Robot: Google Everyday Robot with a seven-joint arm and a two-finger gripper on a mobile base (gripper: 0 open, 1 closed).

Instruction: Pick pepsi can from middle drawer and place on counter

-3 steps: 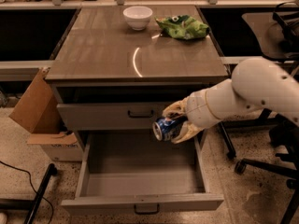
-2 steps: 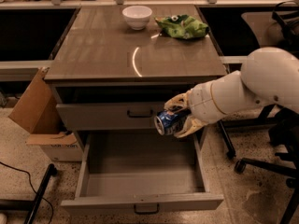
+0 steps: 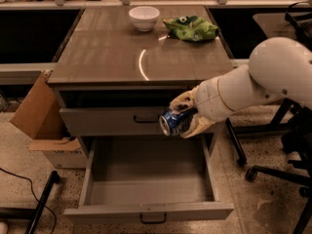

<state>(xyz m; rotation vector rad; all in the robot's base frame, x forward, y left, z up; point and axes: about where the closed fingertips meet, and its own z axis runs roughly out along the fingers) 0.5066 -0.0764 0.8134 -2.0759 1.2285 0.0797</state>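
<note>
The pepsi can (image 3: 173, 122), blue with a silver end, lies tilted on its side in my gripper (image 3: 185, 117), which is shut on it. I hold it in the air in front of the cabinet, above the open middle drawer (image 3: 146, 177) and just below the front edge of the counter (image 3: 122, 52). The drawer is pulled out, its grey floor bare, its dark bar handle at the front. My white arm reaches in from the right.
A white bowl (image 3: 144, 17) and a green snack bag (image 3: 191, 28) sit at the back of the counter. A shut drawer front (image 3: 112, 121) is above the open one. A cardboard box (image 3: 41, 118) stands left; office chairs (image 3: 287, 130) stand right.
My gripper has lifted the pepsi can slightly higher, toward the counter's front edge. The drawer stays open.
</note>
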